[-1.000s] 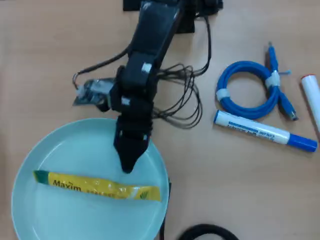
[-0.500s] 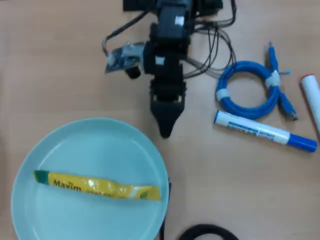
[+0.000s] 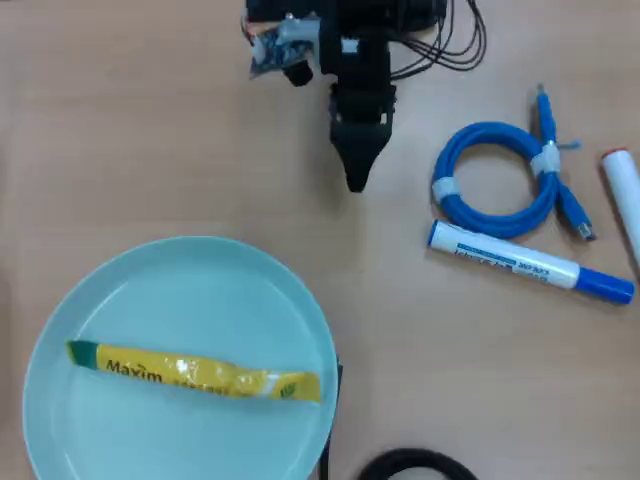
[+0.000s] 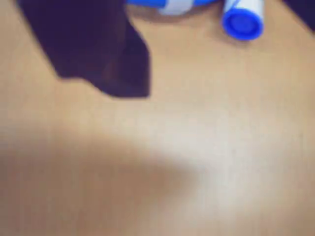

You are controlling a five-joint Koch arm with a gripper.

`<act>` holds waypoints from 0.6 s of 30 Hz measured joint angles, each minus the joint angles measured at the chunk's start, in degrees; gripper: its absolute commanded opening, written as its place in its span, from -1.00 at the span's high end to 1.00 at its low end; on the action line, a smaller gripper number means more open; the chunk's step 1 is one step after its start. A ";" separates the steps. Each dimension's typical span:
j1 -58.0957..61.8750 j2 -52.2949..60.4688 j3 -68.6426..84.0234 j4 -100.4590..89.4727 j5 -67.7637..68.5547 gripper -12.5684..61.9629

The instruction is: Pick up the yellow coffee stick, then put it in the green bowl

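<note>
The yellow coffee stick (image 3: 195,372) lies flat across the green bowl (image 3: 120,290) on the tabletop (image 3: 450,360), so the task looks complete, while the gripper (image 3: 355,182) hangs empty, well apart, its opening impossible to judge from above.

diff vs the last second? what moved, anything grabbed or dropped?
Only the arm moved: the gripper pulled back from over the green bowl rim toward its base at the top of the overhead view, carrying nothing. The yellow coffee stick stayed put inside the bowl. Blue cable, white marker and table unchanged.
</note>
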 measured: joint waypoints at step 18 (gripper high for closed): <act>-2.99 9.93 35.16 -33.93 1.85 -0.04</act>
